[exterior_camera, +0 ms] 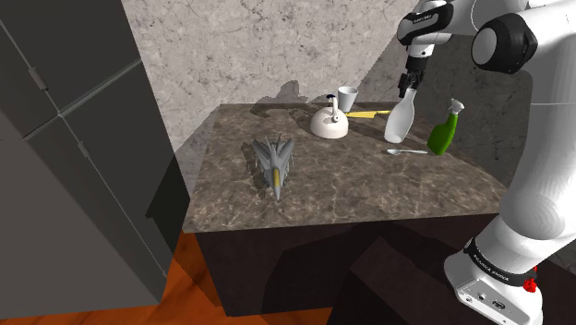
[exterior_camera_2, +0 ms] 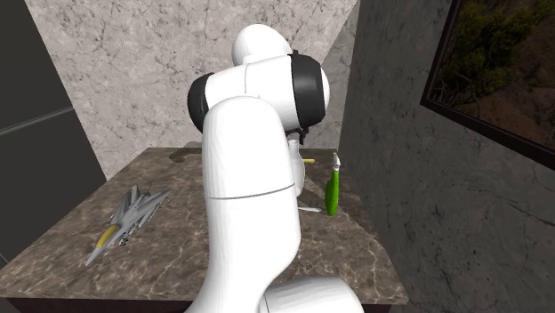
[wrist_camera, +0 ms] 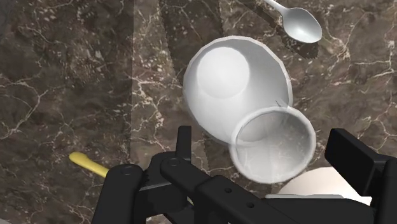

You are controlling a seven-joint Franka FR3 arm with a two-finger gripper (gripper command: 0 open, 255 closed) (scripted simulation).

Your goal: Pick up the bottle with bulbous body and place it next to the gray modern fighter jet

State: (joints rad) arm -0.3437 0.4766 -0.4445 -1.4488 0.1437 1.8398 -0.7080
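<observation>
A white bottle [exterior_camera: 400, 120] with a bulbous body stands near the table's far right in the shoulder view, between a white round pot [exterior_camera: 330, 124] and a green spray bottle [exterior_camera: 444, 129]. My gripper [exterior_camera: 407, 86] hangs right over its neck. In the wrist view the gripper [wrist_camera: 270, 156] is open, and the bottle's mouth [wrist_camera: 272, 145] lies between the fingers [wrist_camera: 184, 149] without touching either; its body [wrist_camera: 222, 79] swells out below. The gray fighter jet [exterior_camera: 273, 162] with a yellow nose lies mid-table, well to the left of the bottle, and also shows in the second exterior view [exterior_camera_2: 129, 215].
A white cup [exterior_camera: 347, 96] and a yellow stick [exterior_camera: 367, 113] lie behind the pot. A spoon [exterior_camera: 403, 150] rests in front of the bottle, beside the spray bottle [exterior_camera_2: 333, 187]. The marble table [exterior_camera: 369, 189] ends at stone walls at the back; a dark cabinet [exterior_camera: 74, 157] stands on the left.
</observation>
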